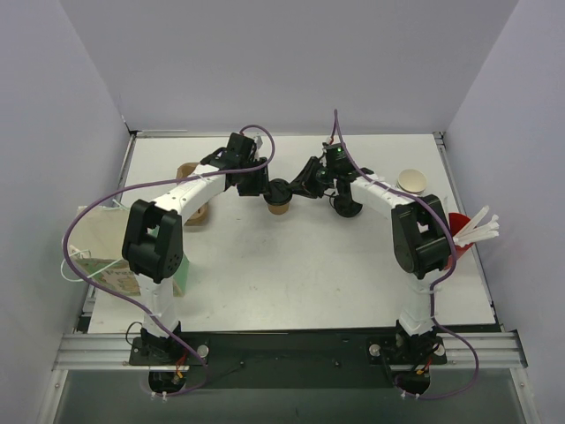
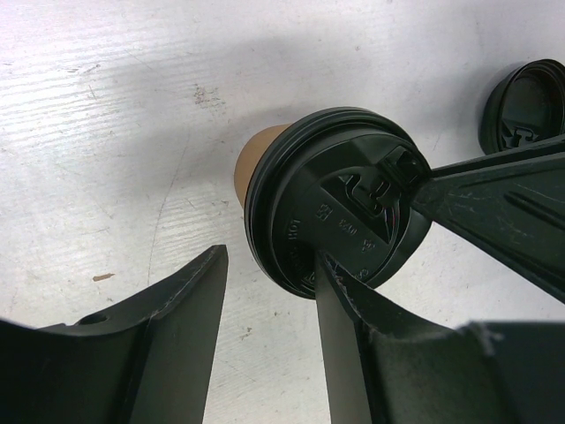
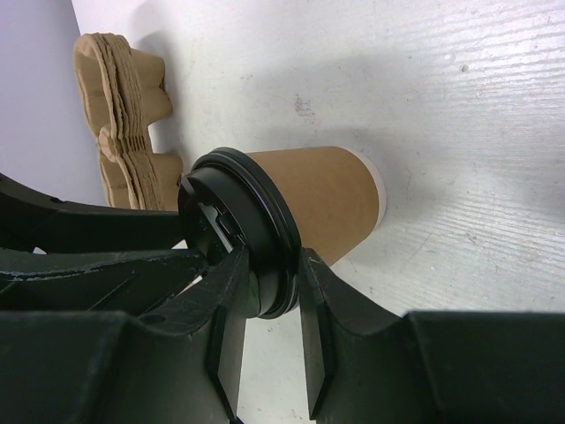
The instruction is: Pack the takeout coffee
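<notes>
1. Two arms meet at the takeout coffee (image 1: 279,206). It sits mid-desk toward the far side, and as far as I can tell it stands upright with its base on the desk (image 1: 291,274).
2. Right end effector (image 3: 274,265): narrow gap, pinched across the rim of the cup's black lid (image 3: 231,231). One finger (image 3: 228,305) is on the lid top, the other under the rim against the kraft wall. I read contact on both sides.
3. Left end effector (image 2: 269,262): about half open, nothing between the fingers. Its right-hand finger (image 2: 349,340) has its tip at the lid's edge; the other finger is well apart from the cup, with bare desk in the gap.
4. In the left wrist view, the right arm's finger comes in from the right with its tip on the lid top.
5. Nearby:
   - a loose black lid (image 2: 525,102) on the desk, just right of the cup
   - a stack of pulp carriers (image 3: 124,115) to the cup's left
   - a cream cup (image 1: 411,182) far right – near the red cup of straws
</notes>
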Robot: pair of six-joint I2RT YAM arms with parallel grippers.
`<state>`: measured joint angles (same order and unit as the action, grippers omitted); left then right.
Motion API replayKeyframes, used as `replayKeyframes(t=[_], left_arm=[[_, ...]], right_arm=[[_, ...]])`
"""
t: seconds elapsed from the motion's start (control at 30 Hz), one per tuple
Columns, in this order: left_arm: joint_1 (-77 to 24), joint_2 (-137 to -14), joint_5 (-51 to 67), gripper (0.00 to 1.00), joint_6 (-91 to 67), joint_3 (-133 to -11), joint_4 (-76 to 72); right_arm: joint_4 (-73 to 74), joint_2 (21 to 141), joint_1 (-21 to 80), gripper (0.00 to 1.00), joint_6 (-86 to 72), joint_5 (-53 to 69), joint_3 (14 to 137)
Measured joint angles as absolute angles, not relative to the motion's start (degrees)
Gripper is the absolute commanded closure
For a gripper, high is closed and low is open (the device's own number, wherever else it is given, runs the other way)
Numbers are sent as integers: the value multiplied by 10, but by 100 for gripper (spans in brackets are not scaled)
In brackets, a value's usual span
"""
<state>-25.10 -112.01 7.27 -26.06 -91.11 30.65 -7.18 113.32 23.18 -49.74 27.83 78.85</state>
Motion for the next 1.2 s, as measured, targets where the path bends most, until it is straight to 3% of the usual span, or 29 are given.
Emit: replayKeyframes(t=[0.63, 1.2], left_arm=[[-248, -1120, 81, 46, -264, -911, 305], [-203, -1118, 162, 42, -294, -911, 238]], right_arm=[[-21, 1150, 245, 80, -475, 248, 833], [65, 1189, 252, 79, -418, 254, 924]])
